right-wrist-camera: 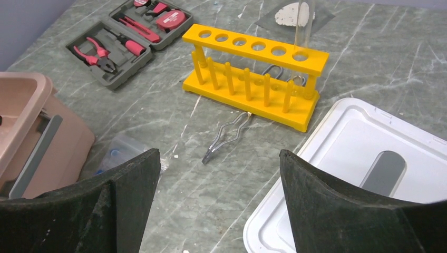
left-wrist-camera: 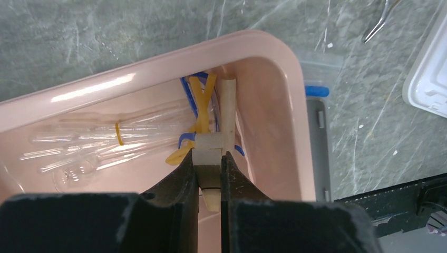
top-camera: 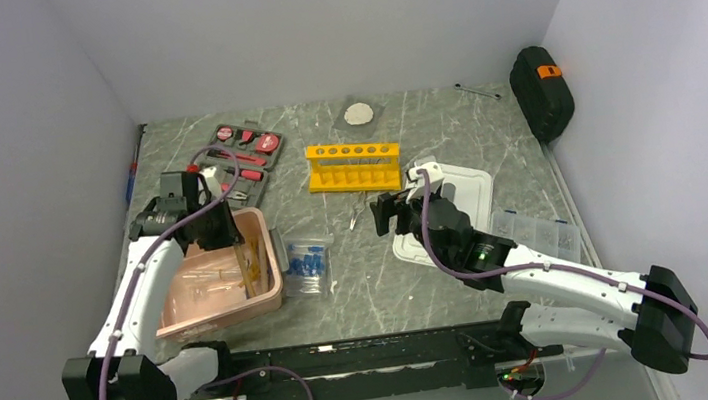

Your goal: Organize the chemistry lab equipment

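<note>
My left gripper (top-camera: 220, 227) pinches a tan wooden clamp (top-camera: 242, 268) over the pink plastic tub (top-camera: 228, 318); my right gripper (top-camera: 387, 212) hangs spread wide.
From above, the tub sits toward the counter's left edge, a clear bag of small blue-capped tubes (top-camera: 305, 266) just beside it, and the yellow plastic six-hole test-tube rack (top-camera: 353, 167) stands mid-counter toward the far edge. Left wrist camera: both fingers tight on the clamp in the tub's corner. Right wrist camera: nothing between the fingers.

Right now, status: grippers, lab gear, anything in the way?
Left gripper shut on tan wooden clamp, over pink plastic bin. Right gripper open, empty, facing yellow plastic six-hole test-tube rack on table. Thin metal tongs lie before rack.
</note>
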`<state>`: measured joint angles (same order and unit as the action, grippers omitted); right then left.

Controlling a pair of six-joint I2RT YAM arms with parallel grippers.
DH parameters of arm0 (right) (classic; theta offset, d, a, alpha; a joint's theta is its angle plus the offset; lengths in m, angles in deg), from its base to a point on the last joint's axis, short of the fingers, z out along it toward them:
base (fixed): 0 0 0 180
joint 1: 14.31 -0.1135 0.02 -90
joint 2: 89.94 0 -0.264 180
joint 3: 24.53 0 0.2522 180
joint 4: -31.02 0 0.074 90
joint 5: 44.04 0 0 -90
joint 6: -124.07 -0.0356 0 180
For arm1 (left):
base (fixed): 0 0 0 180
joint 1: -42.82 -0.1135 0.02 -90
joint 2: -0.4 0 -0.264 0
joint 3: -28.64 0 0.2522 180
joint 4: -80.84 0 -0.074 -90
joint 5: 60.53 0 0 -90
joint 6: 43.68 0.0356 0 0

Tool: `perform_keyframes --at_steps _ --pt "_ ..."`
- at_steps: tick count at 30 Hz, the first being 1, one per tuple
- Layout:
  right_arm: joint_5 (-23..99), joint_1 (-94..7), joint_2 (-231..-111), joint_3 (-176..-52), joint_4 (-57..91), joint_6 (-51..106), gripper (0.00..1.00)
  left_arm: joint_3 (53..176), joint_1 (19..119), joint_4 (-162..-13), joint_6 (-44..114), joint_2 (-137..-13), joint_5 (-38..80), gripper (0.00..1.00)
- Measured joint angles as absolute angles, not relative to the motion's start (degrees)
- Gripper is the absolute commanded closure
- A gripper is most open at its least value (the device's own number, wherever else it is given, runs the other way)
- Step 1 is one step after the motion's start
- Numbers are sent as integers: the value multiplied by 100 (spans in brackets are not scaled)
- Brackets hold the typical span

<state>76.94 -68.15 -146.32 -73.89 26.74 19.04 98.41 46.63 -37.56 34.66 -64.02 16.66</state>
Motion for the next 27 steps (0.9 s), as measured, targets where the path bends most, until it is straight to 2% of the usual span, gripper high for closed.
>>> perform_keyframes --at_steps 5,18,27 --pt "7696 -6800 -14632 -7389 2667 1880 14 9692 4663 -3835 3466 -6586 1620 99" --pt "7698 -6760 -14632 -7330 2626 1838 14 9484 4666 -4099 3477 -6925 1489 79" --pt "7703 -6730 -14617 -7288 2571 1836 14 9476 4676 -4176 3492 -6973 1451 58"
